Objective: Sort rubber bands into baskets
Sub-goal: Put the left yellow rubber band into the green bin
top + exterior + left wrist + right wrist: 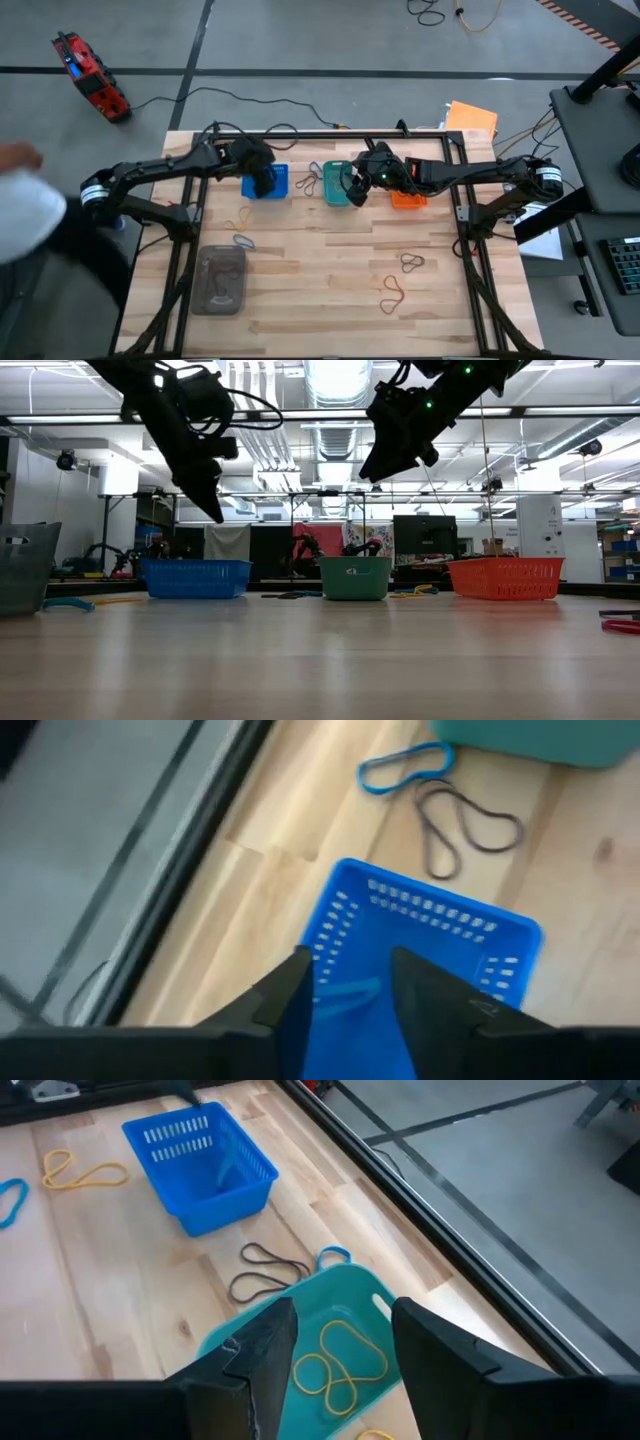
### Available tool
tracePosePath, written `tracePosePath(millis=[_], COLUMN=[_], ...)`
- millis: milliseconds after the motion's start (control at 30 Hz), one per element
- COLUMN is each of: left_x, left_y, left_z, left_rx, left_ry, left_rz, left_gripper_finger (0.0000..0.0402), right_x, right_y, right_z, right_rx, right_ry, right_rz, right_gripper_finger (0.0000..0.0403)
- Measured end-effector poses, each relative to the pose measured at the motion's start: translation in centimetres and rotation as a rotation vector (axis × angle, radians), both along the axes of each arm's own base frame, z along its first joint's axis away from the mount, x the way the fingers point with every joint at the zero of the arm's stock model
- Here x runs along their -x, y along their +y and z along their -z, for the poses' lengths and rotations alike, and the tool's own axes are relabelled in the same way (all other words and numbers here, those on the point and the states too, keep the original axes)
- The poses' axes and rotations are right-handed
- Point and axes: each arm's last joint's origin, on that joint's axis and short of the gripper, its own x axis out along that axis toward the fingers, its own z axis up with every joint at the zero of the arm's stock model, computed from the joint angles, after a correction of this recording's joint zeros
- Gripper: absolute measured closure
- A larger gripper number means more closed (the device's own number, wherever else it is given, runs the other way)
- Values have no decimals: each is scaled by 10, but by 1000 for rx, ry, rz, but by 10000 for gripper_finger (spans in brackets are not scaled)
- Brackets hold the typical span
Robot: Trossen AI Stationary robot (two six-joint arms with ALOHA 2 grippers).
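Three baskets stand in a row at the table's far side: blue [266,183], teal [336,184] and orange [408,198]. My left gripper [350,960] hovers open above the blue basket [425,955], with nothing between its fingers; a blue rubber band [345,992] lies inside the basket. My right gripper [342,1308] hovers open above the teal basket [300,1330], which holds yellowish bands [340,1362]. In the low view both grippers [212,507] [372,468] hang well above the basket rims. A blue band [405,768] and a dark band [465,820] lie flat on the wood between the blue and teal baskets.
Loose bands lie on the wood: a yellow one [237,215], a bluish one [243,241], a grey one [412,262] and a red one [392,293]. A clear grey container [222,280] sits near left. A black frame [460,215] borders the table. A person's sleeve [25,215] shows at left.
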Motion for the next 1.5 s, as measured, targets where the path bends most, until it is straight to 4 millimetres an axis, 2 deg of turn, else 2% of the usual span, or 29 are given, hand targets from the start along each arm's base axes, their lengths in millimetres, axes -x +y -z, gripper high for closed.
tracePosePath(millis=[133, 367, 567, 800, 1133, 1500], left_x=[0, -2, -6, -10, 7, 11], left_y=[0, -10, -23, -48, -82, -95], left_z=[-4, 5, 9, 6, 5, 14], left_rx=[7, 114, 133, 162, 398, 507], left_ry=[6, -21, -24, -22, 110, 144], left_rz=[4, 94, 117, 182, -5, -101], left_gripper_finger=[336, 397, 400, 400, 400, 400], right_x=[0, 0, 1, 1, 1, 2], right_y=[2, 4, 4, 4, 4, 4], right_z=[0, 1, 2, 2, 2, 5], right_rx=[0, -3, -7, -7, 7, 13], right_ry=[2, 18, 23, 24, 35, 52], right_rz=[-7, -11, -8, -8, -20, -30], right_gripper_finger=[246, 248, 256, 267, 271, 277])
